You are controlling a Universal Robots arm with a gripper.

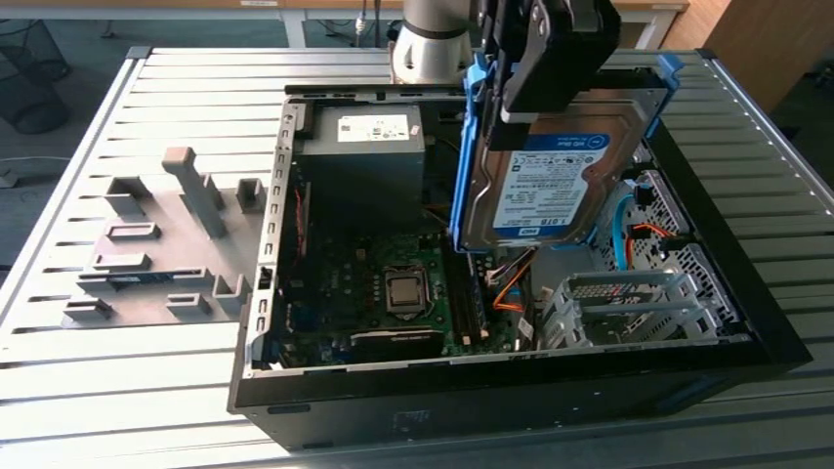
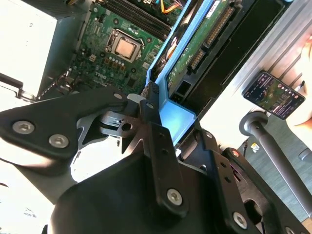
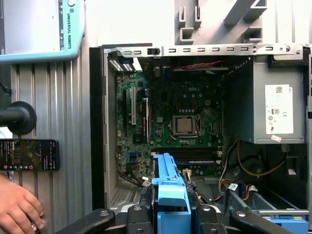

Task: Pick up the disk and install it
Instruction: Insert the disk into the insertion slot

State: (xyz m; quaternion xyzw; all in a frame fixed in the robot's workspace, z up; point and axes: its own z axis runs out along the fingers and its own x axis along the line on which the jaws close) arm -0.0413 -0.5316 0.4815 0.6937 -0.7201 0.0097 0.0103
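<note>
gripper [image 1: 541,93] clamped on disk [image 1: 554,181], long axis near vertical, label twd exterior view, above open PC case [image 1: 521,396]

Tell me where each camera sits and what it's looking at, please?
Exterior view: off the arm, looking down on the open computer case; shows the arm and its fingers clamping the disk.
Second wrist view: on the arm, looking past the fingers, along the disk, to the motherboard.
First wrist view: on the arm, looking into the case; fingers close up, a person's hand outside it.
Both wrist views share the motherboard and a phone.
</note>
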